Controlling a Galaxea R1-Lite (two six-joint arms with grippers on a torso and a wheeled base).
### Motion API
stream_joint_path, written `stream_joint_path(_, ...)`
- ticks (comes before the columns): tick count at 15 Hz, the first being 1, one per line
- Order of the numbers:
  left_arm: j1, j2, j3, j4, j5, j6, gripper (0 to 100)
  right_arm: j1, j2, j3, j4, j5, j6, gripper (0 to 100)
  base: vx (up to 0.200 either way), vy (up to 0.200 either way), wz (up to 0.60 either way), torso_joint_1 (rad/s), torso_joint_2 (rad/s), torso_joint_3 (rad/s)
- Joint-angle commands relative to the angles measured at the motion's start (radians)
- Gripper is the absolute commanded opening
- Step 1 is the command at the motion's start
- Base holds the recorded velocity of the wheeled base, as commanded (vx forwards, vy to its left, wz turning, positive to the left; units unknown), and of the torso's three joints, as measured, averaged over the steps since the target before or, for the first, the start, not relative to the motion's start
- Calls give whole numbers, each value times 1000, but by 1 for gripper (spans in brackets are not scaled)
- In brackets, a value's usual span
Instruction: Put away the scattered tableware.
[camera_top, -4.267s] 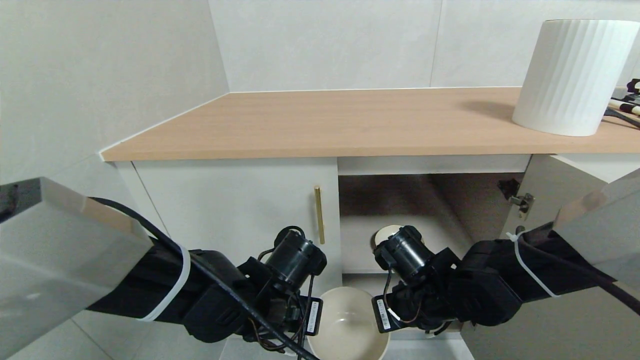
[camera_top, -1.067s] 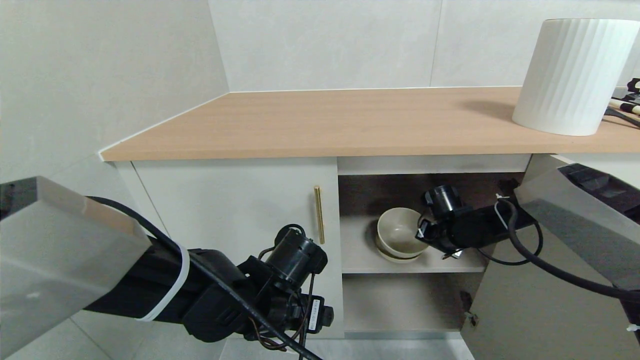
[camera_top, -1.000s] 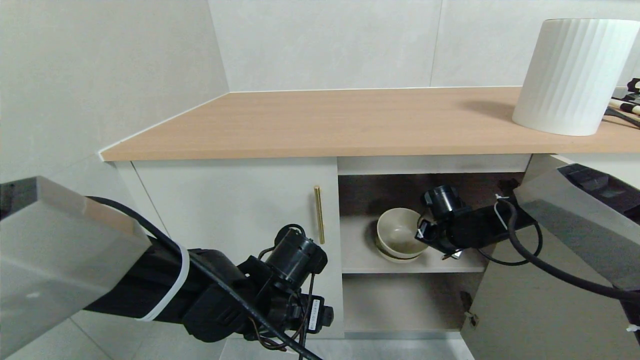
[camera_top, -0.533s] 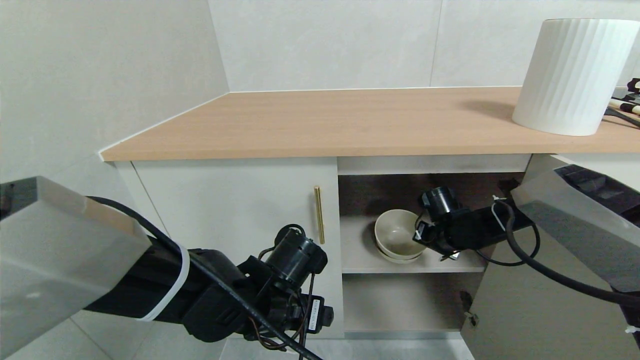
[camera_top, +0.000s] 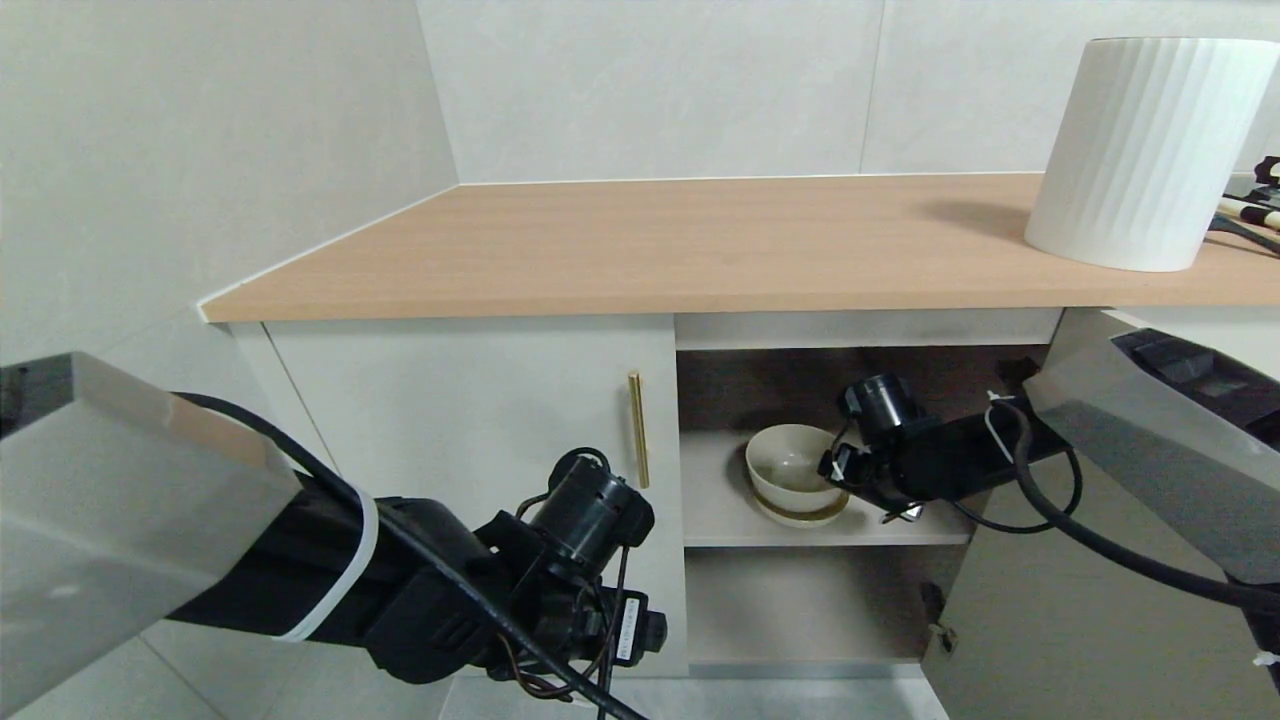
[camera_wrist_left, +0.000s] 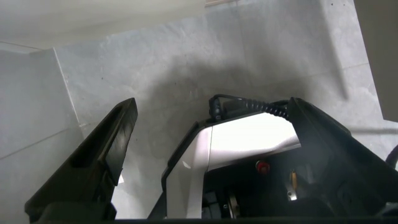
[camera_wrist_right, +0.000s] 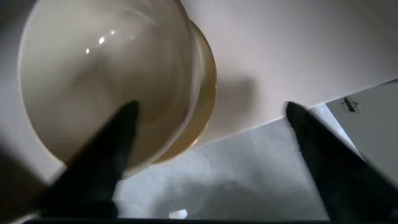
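- The cream bowl (camera_top: 793, 466) sits upright inside the open cabinet, right of centre in the head view, on the middle shelf (camera_top: 720, 512).
- It rests nested in a shallower dish (camera_top: 802, 514) with a yellowish rim, which shows beneath it and to one side.
- The right arm (camera_top: 945, 455) reaches in from the right of the frame, and its end lies just beside the bowl's right edge.
- The right claw (camera_wrist_right: 211, 111) is spread wide and holds nothing. One finger (camera_wrist_right: 102, 165) crosses the near rim of the bowl (camera_wrist_right: 106, 81); whether it touches cannot be told. The other finger (camera_wrist_right: 329, 162) stands well off, past the shelf's front edge.
- The bowl therefore lies towards one finger and not centred in the gap.
- The left claw (camera_wrist_left: 211, 106) is low in the lower middle of the head view, before the shut cabinet door (camera_top: 470, 420) with its brass handle (camera_top: 636, 428). Its fingers are apart and empty over the tiled floor (camera_wrist_left: 186, 56).
- A white ribbed container (camera_top: 1140, 150) stands on the wooden counter (camera_top: 650, 250) at upper right.
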Motion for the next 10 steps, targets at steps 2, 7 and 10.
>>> stream_joint_path(2,16,-36,1,0,21,-1,100,7,-71,63,1,16,-36,100,0,0,0,0,0,0)
stream_joint_path(7,119,-325,76,7,97,44,100,54,-415,398,-1,143,-320,100,0,0,0,0,0,0)
stream_joint_path(10,142,-516,132,21,97,65,100,130,-651,603,1,185,-346,100,0,0,0,0,0,0)
